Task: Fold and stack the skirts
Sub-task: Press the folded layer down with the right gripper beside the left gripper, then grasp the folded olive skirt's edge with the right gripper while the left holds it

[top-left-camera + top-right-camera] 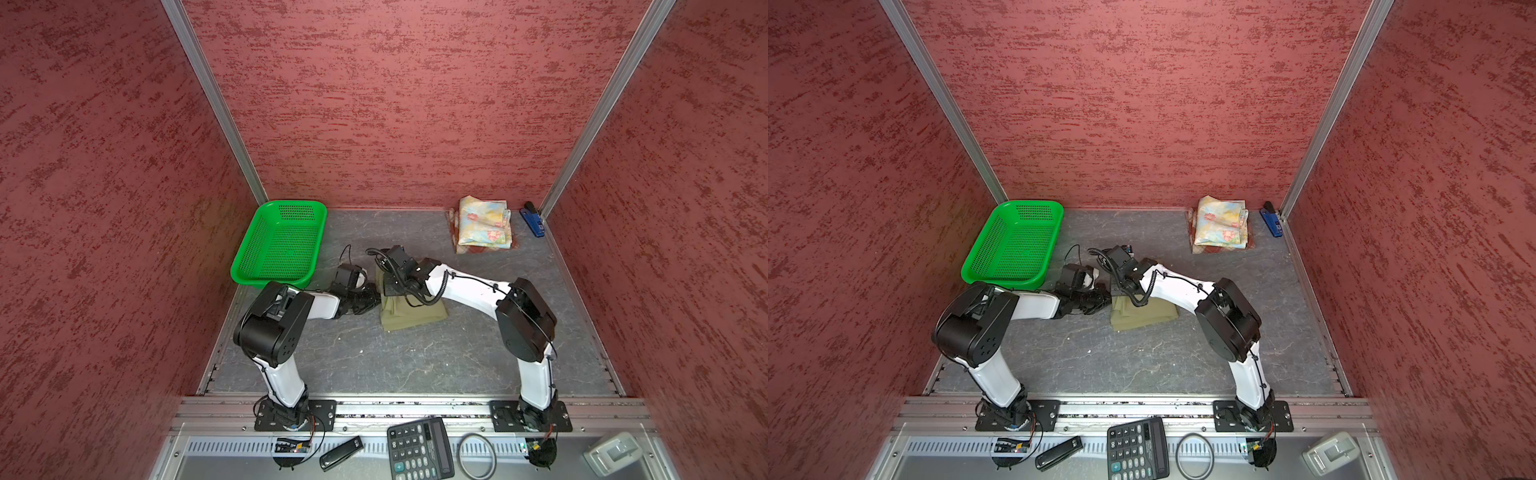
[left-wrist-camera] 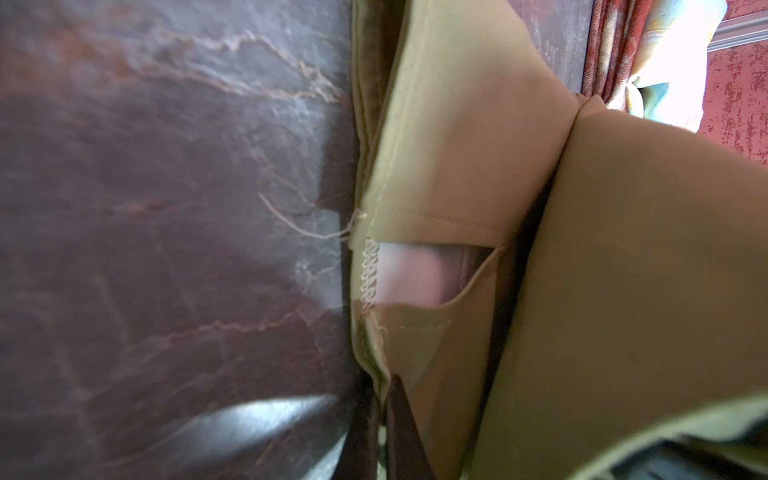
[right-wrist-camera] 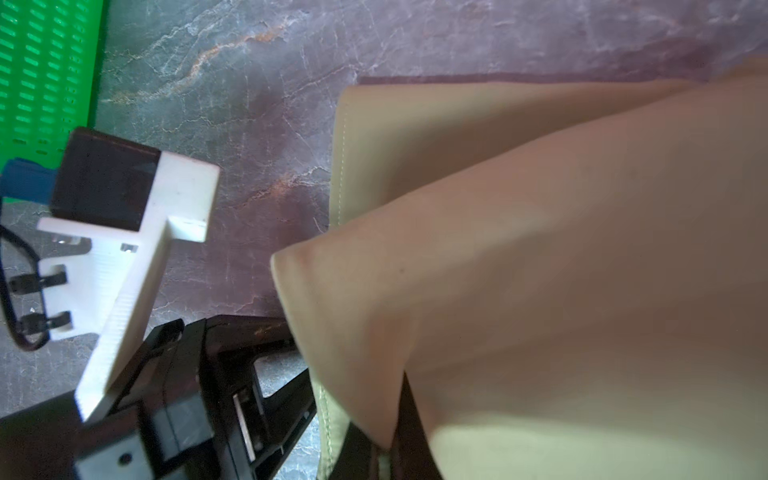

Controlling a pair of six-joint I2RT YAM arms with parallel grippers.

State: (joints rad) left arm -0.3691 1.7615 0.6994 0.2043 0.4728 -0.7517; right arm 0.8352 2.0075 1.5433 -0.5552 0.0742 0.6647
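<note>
Open bench [image 1: 415, 365] lies near and right of the olive skirt [image 1: 415, 318], which sits folded mid-bench with one layer lifted. The left gripper [image 2: 384, 415] pinches its left edge, and the right gripper [image 3: 395, 417] pinches a raised fold. The floral skirt [image 1: 484, 224] lies on the plaid skirt [image 1: 465, 249] at far right, beside a blue stapler [image 1: 532, 222]. A green basket [image 1: 245, 266] stands far left. Red textured walls [image 1: 395, 104] enclose the grey marbled surface.

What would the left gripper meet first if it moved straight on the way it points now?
The olive skirt: the left gripper is shut on its edge and points across it. Beyond, probably the right gripper, though depth is unclear.
</note>
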